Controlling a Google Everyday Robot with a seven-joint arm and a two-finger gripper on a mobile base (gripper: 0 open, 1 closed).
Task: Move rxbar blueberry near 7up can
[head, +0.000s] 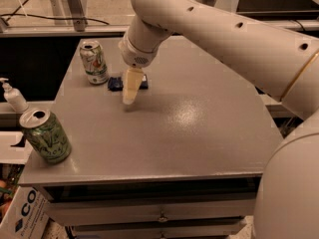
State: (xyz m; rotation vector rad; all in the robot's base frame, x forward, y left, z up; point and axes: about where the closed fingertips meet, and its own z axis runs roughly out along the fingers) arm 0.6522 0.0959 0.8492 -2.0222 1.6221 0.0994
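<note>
while the rxbar blueberry [115, 83] lies flat on the counter [199, 138] just right of the upright 7up can [94, 62], the gripper [129, 99] hangs tip-down in front of it, hiding its middle. whether the jaws are parted cannot be told. a green can [47, 137] stands near the front left corner.

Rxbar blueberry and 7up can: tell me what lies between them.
Camera view: only a narrow strip of bare table separates rxbar blueberry and 7up can; the gripper covers the bar's middle.

Grey table [199, 133] with drawers [124, 212] below — tan floor [30, 1] behind it
</note>
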